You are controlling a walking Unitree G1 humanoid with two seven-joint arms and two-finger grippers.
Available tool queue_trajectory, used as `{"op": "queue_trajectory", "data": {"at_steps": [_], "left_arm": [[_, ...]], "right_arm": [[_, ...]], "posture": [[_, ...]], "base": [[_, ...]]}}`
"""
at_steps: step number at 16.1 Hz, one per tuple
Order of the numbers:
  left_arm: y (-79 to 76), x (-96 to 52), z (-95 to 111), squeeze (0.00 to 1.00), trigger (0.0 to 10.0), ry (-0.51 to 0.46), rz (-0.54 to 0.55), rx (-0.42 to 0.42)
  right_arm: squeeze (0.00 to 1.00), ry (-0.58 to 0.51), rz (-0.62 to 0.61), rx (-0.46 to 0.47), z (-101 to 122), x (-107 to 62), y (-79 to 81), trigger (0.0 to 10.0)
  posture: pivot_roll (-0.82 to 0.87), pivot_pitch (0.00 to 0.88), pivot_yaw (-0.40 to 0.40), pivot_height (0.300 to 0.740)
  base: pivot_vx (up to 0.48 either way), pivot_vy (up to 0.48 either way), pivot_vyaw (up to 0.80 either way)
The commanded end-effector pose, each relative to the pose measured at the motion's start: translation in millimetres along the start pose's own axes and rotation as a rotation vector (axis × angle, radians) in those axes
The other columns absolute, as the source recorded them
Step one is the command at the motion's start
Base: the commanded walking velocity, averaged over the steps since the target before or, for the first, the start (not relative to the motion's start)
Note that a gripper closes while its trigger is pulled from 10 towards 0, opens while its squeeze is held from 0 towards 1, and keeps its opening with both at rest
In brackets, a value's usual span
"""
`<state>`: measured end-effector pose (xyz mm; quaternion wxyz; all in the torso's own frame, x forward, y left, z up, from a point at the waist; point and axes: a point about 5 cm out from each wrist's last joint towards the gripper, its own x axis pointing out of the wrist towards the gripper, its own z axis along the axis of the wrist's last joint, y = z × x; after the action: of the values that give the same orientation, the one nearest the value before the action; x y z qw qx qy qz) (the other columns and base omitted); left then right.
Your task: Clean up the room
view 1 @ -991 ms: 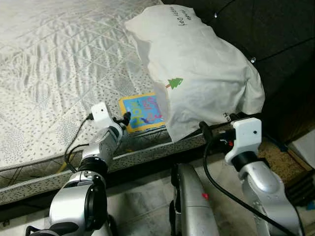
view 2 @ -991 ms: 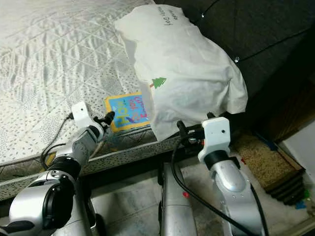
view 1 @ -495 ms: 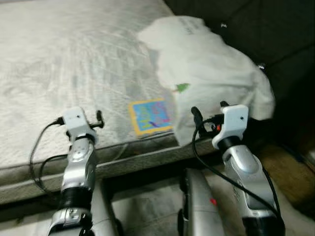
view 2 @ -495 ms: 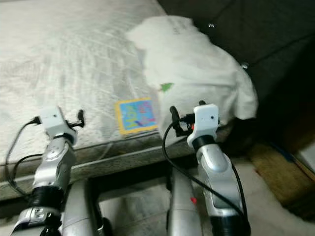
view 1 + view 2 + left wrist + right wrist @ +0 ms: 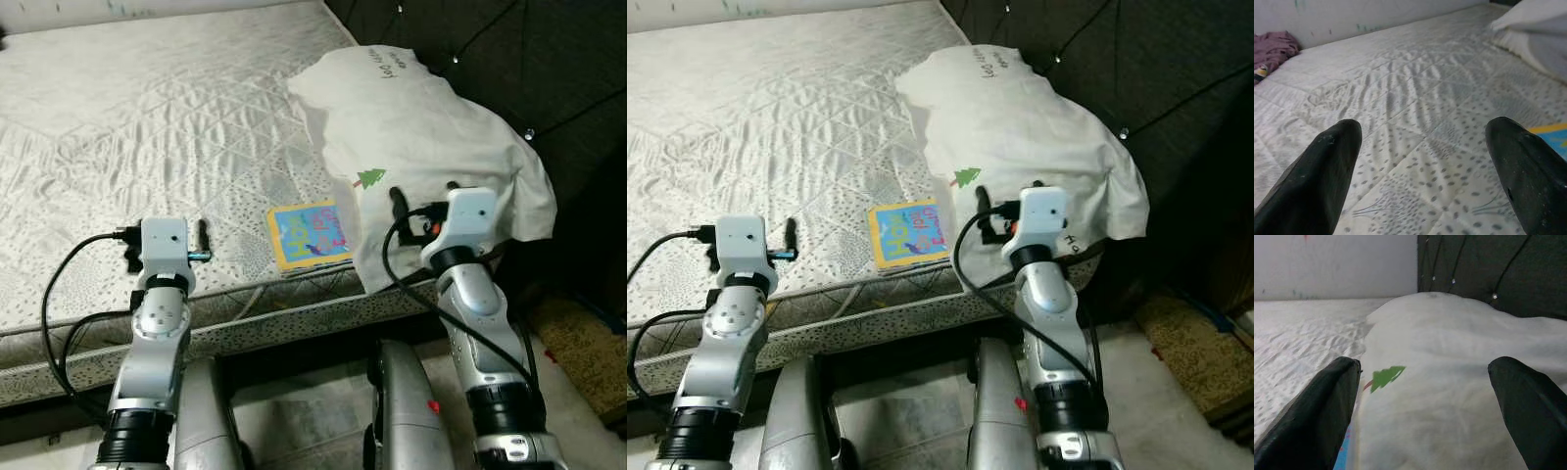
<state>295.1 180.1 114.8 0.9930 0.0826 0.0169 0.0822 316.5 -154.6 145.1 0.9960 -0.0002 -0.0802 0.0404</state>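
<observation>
A white pillow [image 5: 421, 147] with a small green tree print lies at the head end of the bare quilted mattress [image 5: 147, 127]. A colourful book [image 5: 309, 235] lies flat near the mattress's front edge, its right side tucked under the pillow. My left gripper [image 5: 167, 242] hovers open above the mattress edge, well left of the book, with nothing between its fingers [image 5: 1327, 181]. My right gripper [image 5: 424, 196] is open in front of the pillow's near side, facing the tree print [image 5: 1386, 377], and holds nothing.
A dark tufted headboard [image 5: 509, 59] stands behind the pillow. A purple cloth [image 5: 1273, 49] lies at the mattress's far end by the wall. Tiled floor [image 5: 294, 411] runs below the bed's edge, with a brown mat [image 5: 578, 343] to the right.
The camera shifted. My left gripper drew away from the book's edge to the left. My right gripper moved forward from the pillow's edge to in front of the pillow.
</observation>
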Motion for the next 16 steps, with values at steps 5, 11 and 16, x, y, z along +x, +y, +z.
{"op": "queue_trajectory", "data": {"at_steps": [5, 11, 16], "left_arm": [[-5.4, -0.1, 4.2, 0.00, 10.0, -0.021, -0.021, -0.045], [-5.5, -6.1, 6.3, 0.00, 10.0, -0.032, -0.108, -0.079], [-20.2, 2.2, 6.0, 0.00, 10.0, -0.025, -0.131, -0.028]], "right_arm": [[0.00, -0.033, -0.019, -0.013, -1.5, -5.7, -2.1, 10.0], [0.00, -0.027, 0.012, 0.010, -5.2, -12.6, 5.3, 10.0], [0.00, -0.022, 0.014, 0.026, -7.3, -7.7, 11.1, 10.0]], "posture": [[-0.12, 0.000, 0.063, 0.566], [-0.10, 0.000, 0.068, 0.626], [-0.09, 0.000, 0.060, 0.691]], "base": [[0.000, 0.000, 0.00], [0.000, 0.000, 0.00], [0.000, 0.000, 0.00]]}}
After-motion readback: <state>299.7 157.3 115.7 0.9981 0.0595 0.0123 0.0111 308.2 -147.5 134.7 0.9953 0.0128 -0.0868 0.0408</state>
